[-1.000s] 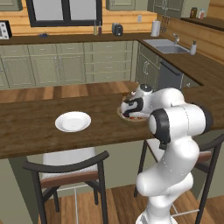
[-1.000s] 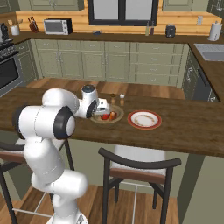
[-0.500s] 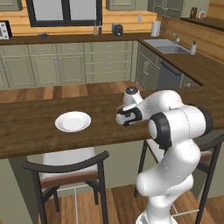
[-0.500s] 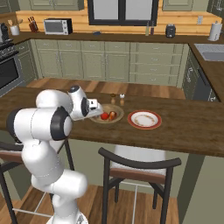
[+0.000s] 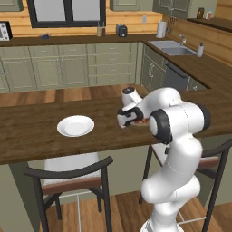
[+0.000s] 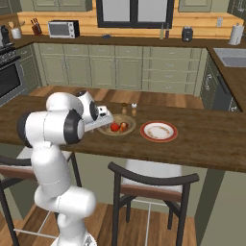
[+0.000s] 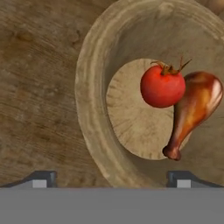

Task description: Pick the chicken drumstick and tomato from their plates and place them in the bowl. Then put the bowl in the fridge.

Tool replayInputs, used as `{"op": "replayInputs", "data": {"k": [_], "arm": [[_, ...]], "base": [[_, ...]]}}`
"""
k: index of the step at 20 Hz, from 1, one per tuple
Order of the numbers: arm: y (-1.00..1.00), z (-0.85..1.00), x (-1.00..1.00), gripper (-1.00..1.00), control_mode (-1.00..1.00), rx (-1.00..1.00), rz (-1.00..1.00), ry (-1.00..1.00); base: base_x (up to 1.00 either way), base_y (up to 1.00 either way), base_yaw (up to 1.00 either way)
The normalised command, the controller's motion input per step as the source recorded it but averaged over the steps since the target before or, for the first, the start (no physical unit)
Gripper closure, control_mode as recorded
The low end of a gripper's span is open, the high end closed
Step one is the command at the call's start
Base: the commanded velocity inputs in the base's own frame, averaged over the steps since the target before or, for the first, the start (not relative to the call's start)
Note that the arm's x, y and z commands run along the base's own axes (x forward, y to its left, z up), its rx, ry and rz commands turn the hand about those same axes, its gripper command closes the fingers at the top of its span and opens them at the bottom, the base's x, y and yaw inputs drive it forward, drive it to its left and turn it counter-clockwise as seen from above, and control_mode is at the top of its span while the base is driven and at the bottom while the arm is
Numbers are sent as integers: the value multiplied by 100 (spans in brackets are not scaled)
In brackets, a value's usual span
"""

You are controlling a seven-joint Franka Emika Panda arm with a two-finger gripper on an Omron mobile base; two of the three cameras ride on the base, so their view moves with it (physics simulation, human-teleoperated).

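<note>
Arm folded low over counter (image 6: 202, 149), gripper (image 7: 111, 177) pointing down w/ fingers spread wide, straddling wooden bowl (image 7: 94, 131) rim. Tomato (image 7: 162, 86) touching chicken drumstick (image 7: 194, 109) inside bowl.

- Arm (image 5: 174, 149): glossy white shell, fat rounded links, bulbous at the bends.
- Joints: pale discs ringed in black, set into the white casings.
- Hand (image 5: 128, 118): white housing with black trim.
- Fingertips (image 7: 40, 179): small, dark, blocky, each with a pale grey patch.
</note>
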Motion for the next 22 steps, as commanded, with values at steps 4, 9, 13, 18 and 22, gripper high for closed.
{"op": "replayInputs", "data": {"k": [4, 9, 13, 18, 22], "arm": [[0, -26, 10, -100, -100, -5, 6, 15], [-9, -16, 0, -100, -100, -1, 6, 5], [-24, -13, 17, -100, -100, 0, 7, 2], [-16, -21, 13, -100, -100, 0, 7, 0], [0, -19, 1, -100, -100, 0, 7, 0]], "base": [[0, 0, 0], [0, 0, 0], [0, 0, 0], [0, 0, 0], [0, 0, 0]]}}
